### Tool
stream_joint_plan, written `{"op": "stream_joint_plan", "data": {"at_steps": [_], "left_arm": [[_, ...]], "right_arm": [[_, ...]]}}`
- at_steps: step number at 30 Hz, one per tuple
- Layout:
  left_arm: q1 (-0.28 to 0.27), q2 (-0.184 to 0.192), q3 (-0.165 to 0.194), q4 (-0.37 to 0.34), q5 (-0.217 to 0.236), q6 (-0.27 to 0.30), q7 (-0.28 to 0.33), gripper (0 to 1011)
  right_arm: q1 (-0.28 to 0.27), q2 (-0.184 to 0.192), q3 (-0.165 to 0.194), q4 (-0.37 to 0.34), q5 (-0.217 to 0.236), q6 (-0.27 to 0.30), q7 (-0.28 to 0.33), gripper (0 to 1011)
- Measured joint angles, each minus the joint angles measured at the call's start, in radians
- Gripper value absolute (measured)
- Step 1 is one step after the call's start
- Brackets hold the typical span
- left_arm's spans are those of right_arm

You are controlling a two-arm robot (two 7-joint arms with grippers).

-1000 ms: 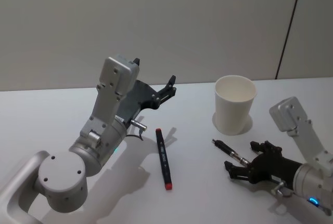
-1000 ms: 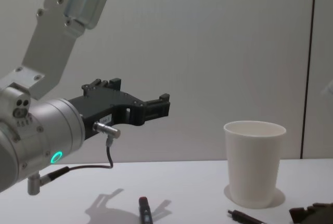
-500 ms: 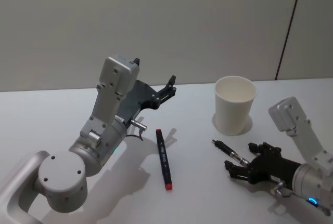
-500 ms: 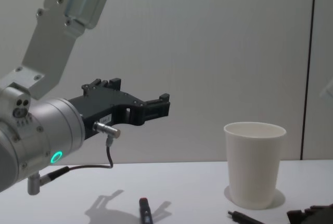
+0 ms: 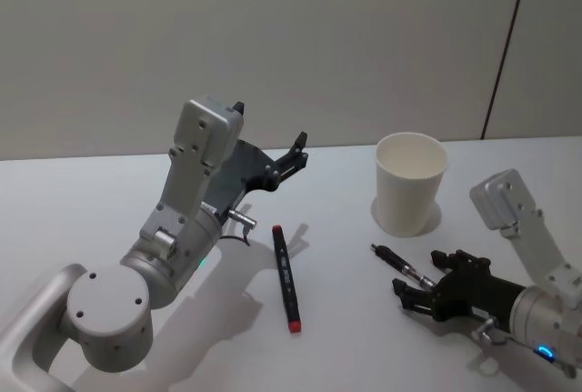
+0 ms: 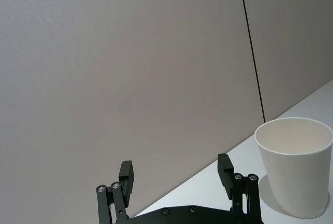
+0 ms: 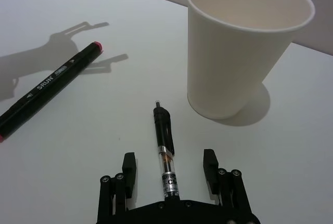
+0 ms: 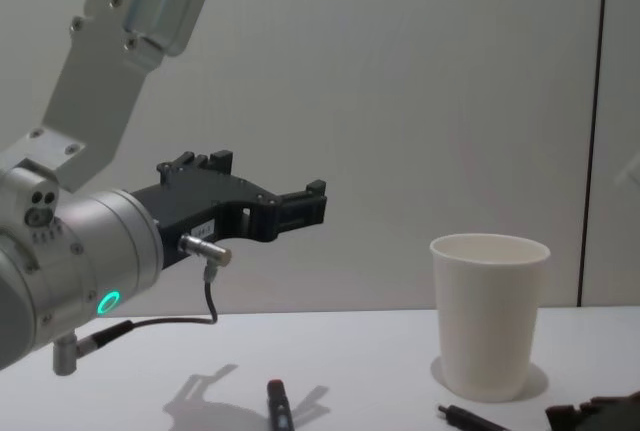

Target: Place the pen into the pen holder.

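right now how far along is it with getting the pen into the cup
Nothing is finished yet: the pen holder stands upright and looks empty. In hand: the right tool sits low over the table, open, with a finger on each side of the pen, which lies flat and ungripped. Left to do: close on the pen, lift it and drop it into the pen holder. The left tool hangs raised and open, idle.

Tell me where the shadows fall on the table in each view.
Head view: the shadow of the left gripper lies on the table beside the marker; the paper cup casts a soft one at its base. Right wrist view: a finger-shaped shadow reaches the marker's red end. Chest view: a grey gripper shadow shows on either side of the marker.
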Motion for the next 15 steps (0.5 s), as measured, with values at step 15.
{"op": "stream_joint_plan", "data": {"at_steps": [15], "left_arm": [[0.0,0.0,0.0,0.0,0.0,0.0,0.0,1003]], "right_arm": [[0.001,-0.002,0.0,0.001,0.006,-0.01,-0.002,710]]}}
